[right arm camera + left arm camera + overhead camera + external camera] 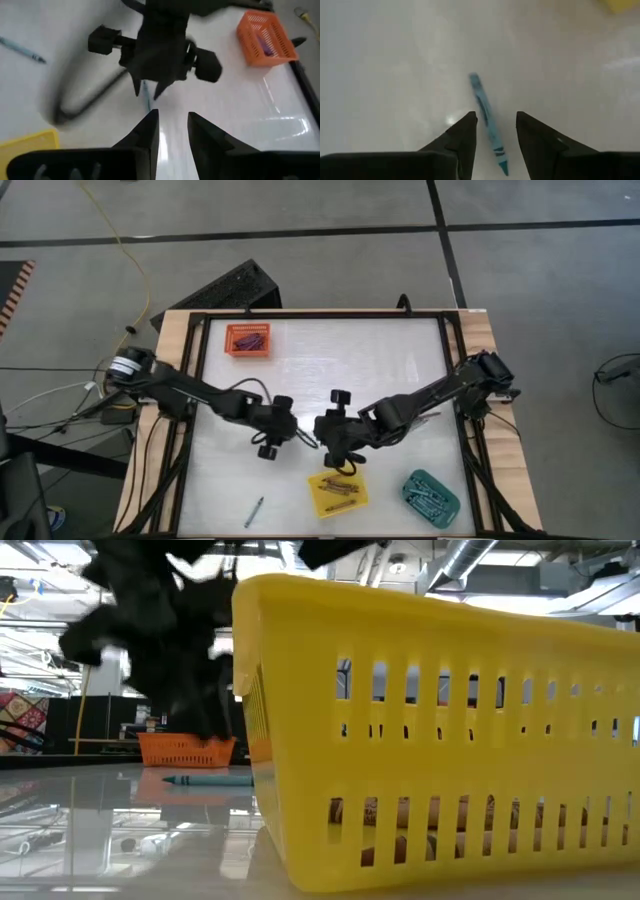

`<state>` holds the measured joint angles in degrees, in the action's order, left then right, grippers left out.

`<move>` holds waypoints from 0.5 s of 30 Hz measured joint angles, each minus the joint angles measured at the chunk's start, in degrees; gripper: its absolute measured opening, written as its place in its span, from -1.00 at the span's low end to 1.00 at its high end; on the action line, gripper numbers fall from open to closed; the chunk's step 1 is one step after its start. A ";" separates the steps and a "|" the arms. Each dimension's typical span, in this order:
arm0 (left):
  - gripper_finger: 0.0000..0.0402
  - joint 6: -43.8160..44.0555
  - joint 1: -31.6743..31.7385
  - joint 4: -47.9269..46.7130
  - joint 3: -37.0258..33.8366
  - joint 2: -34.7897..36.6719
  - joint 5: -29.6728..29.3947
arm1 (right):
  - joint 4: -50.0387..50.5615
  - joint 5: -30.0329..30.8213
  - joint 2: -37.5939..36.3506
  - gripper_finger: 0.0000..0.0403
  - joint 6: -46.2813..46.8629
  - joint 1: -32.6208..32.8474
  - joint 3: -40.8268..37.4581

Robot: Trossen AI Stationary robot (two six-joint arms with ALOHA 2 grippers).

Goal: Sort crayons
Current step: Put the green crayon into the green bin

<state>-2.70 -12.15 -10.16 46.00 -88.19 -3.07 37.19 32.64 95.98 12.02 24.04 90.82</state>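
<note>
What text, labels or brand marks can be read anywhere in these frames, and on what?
None can be read.
Teal crayon on the table in front of the left pincer: dark marks on its wrapper, too blurred to read.
Orange tray, yellow tray, teal tray: no lettering visible.
Room behind the table in the low view: any signs are too small to make out.

Three trays stand on the table (300, 370): one (248, 340) far left, one (337, 493) near the middle, one (431, 497) near right. A crayon (254, 511) lies near left.
</note>
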 joint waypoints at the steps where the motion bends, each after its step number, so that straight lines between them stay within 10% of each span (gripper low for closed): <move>1: -0.37 0.27 0.66 0.12 0.00 -1.63 1.87 | 0.43 -0.02 0.02 -0.44 0.03 0.16 -0.08; 7: -0.37 2.62 2.50 1.19 0.13 -7.82 7.95 | 1.65 0.07 0.01 -0.44 1.17 1.48 -0.11; 15: -0.69 5.59 -0.07 -0.44 0.17 -9.14 -3.19 | 4.24 0.24 0.00 -0.44 2.51 2.53 -0.08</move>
<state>2.90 -12.22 -10.60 46.17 -97.33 -6.26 41.43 32.88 95.98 14.53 26.57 90.74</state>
